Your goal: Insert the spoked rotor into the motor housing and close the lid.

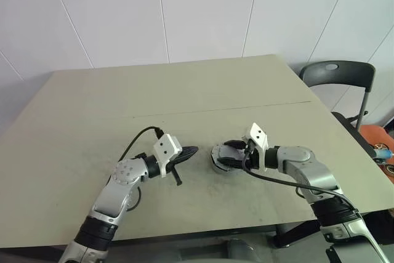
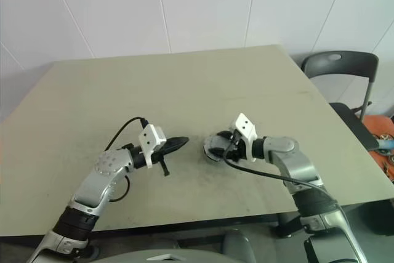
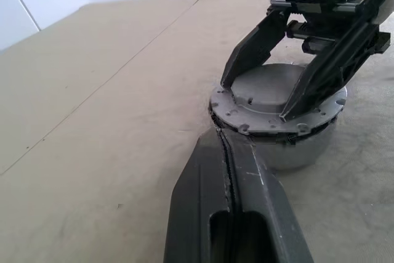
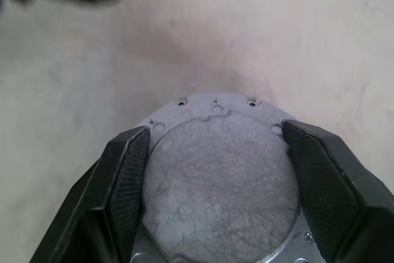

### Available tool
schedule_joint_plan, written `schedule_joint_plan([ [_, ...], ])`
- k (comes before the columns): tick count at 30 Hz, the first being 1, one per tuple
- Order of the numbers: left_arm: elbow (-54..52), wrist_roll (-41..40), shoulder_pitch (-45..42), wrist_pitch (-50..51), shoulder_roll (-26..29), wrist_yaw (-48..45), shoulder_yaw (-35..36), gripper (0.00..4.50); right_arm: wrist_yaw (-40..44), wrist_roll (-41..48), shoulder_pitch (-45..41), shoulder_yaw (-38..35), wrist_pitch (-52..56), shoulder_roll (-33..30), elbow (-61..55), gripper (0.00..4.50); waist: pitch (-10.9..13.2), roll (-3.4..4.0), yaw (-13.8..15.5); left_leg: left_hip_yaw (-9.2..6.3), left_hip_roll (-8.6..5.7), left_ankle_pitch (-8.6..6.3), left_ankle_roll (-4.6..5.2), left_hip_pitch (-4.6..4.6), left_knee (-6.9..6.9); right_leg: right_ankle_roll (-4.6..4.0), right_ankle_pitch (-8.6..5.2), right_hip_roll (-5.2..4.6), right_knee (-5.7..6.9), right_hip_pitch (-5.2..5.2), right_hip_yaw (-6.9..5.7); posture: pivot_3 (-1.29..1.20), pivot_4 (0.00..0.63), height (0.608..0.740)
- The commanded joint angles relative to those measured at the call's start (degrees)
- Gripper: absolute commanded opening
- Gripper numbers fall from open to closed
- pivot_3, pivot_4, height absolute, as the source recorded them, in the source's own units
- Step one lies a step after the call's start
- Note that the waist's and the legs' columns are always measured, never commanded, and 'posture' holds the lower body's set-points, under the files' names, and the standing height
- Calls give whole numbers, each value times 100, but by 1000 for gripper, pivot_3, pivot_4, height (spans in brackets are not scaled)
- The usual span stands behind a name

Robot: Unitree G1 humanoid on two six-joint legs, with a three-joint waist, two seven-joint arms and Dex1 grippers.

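My left claw [image 3: 229, 152] is pinched closed and empty, tips just beside the motor housing [image 3: 277, 133] on the table [image 1: 184, 90]. My right claw [image 4: 215, 170] clamps the raised lid [image 4: 215, 183] on that housing, near the table's front.

The motor housing [image 3: 289, 146] stands upright on the desk [image 1: 184, 90], near its front edge and a little right of centre, a short silver-grey round puck with a plain cylindrical wall. On top of it sits the lid [image 4: 218, 177], a flat grey metal disc with a scratched raised round centre and a flange ringed with small holes, lying level and covering the housing's whole top.
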Motion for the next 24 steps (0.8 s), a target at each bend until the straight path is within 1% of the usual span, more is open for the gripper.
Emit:
schedule_joint_plan([
  [1, 24, -142, -111, -166, 56, -95, 185, 0, -129, -326, -115, 60, -162, -90, 46, 3067, -1, -2, 2, 0, 0, 0, 0, 2, 2, 0, 0, 0, 0, 4, 0, 0, 0, 740],
  [5, 200, -90, -54, -349, 12, -128, 164, 0, -233, -279, -174, -36, -148, 20, 44, 3067, -1, -2, 3, 1, 0, 2, -3, 3, 15, -7, 4, 1, 0, 11, 0, 0, 0, 740],
  [8, 215, 13, 3, -412, -82, -46, 46, 0, -389, -23, -276, -302, -35, 218, 79, 3067, 0, -1, 0, 0, 1, 3, -5, 2, 25, -16, 10, 5, 5, 12, 0, 0, 0, 740],
  [11, 153, 77, 65, -414, -131, 10, -23, 0, -382, 37, -245, -336, -24, 259, 53, 3067, 1, 2, 3, 0, 1, 4, -6, -2, 40, -22, 14, 6, 8, 11, 0, 0, 0, 740],
  [13, 115, 110, 91, -400, -145, 45, -63, 0, -326, 239, -209, -428, 58, 337, 7, 3067, 2, 2, 0, 0, 1, 3, -5, -4, 47, -22, 15, 6, 9, 11, 0, 0, 0, 740],
  [19, -156, 174, 15, -113, -238, 192, -199, 0, -538, -90, -179, -281, -59, 322, 89, 3067, 2, 3, 2, -1, 1, 3, -5, -4, 52, -23, 16, 6, 11, 9, 0, 0, 0, 740],
  [24, -201, 93, -96, 44, -166, 134, -106, 0, -594, -281, -95, -124, -115, 344, 187, 3067, 2, 3, -2, 0, 1, 3, -5, -6, 54, -23, 16, 7, 18, 10, 0, 0, 0, 740],
])
